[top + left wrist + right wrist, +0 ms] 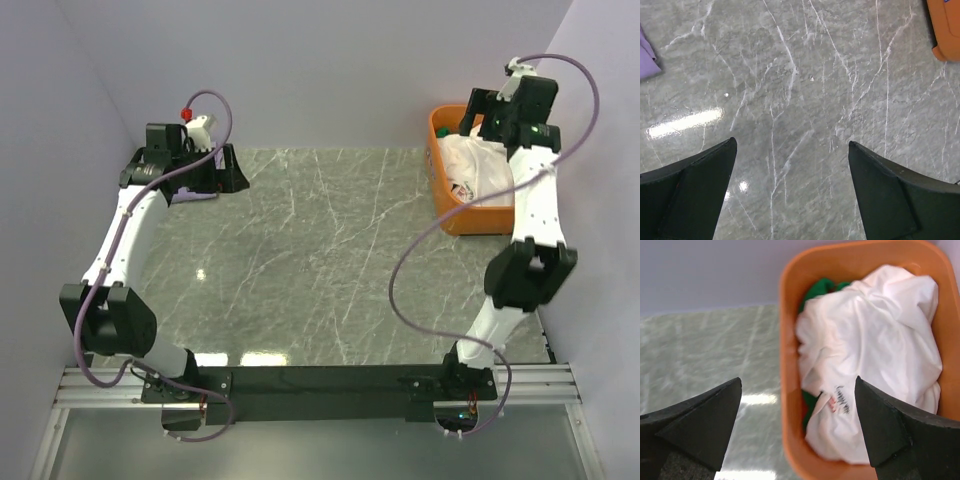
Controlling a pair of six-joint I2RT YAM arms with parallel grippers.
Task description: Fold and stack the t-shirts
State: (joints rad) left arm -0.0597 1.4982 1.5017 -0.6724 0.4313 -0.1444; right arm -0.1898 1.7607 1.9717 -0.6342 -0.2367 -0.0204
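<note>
Bright, even overhead light. Glare on table (330, 260) at 8 o'clock top view, 9 o'clock left wrist. Right wrist soft; white shirt (875, 340) nearly blown.

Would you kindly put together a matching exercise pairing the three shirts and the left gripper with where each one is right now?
Things:
1. white t-shirt
2. green t-shirt
3. lavender t-shirt
4. left gripper

Places:
A. open above bare tabletop
B. topmost in the orange tub
C. lying at the tabletop's far left
D. peeking from under another shirt in the tub

Pairs: 1-B; 2-D; 3-C; 4-A
</note>
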